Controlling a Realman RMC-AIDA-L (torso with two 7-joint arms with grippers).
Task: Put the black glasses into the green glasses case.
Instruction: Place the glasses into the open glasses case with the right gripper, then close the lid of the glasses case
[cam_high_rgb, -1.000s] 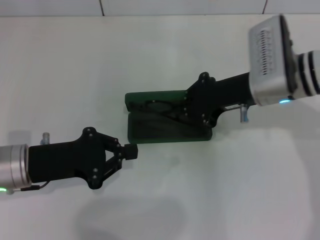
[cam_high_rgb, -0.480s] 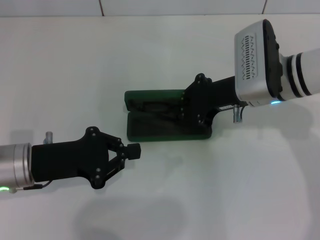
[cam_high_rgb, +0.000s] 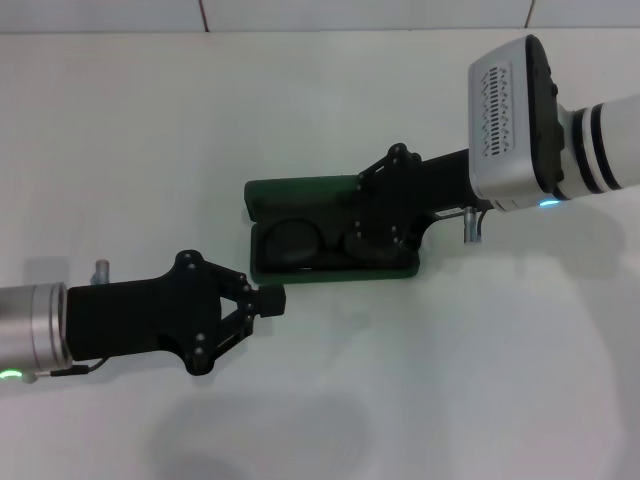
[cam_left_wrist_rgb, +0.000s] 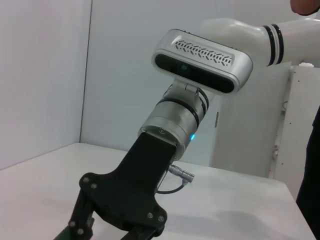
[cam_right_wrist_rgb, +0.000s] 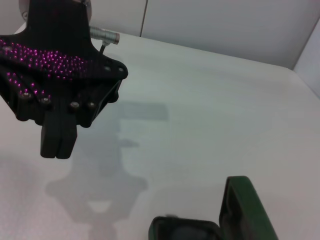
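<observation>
One green glasses case (cam_high_rgb: 330, 232) lies open at the middle of the white table (cam_high_rgb: 300, 120), its lid raised on the twelve o'clock side. The black glasses (cam_high_rgb: 315, 243) rest inside its tray, lenses side by side. The right gripper (cam_high_rgb: 362, 222) reaches in from three o'clock, fingers nearly closed over the case's right end. At seven o'clock of the case, the left gripper (cam_high_rgb: 272, 301) hovers, fingertips pressed together, holding nothing.

Bright, even overhead light washes the white table (cam_high_rgb: 320, 120) almost featureless. Below the left gripper (cam_high_rgb: 268, 302) a soft, blurred shadow spreads on the tabletop; fainter grey shading trails beside the green glasses case (cam_high_rgb: 330, 262). The black parts read as near-silhouettes without glare.
</observation>
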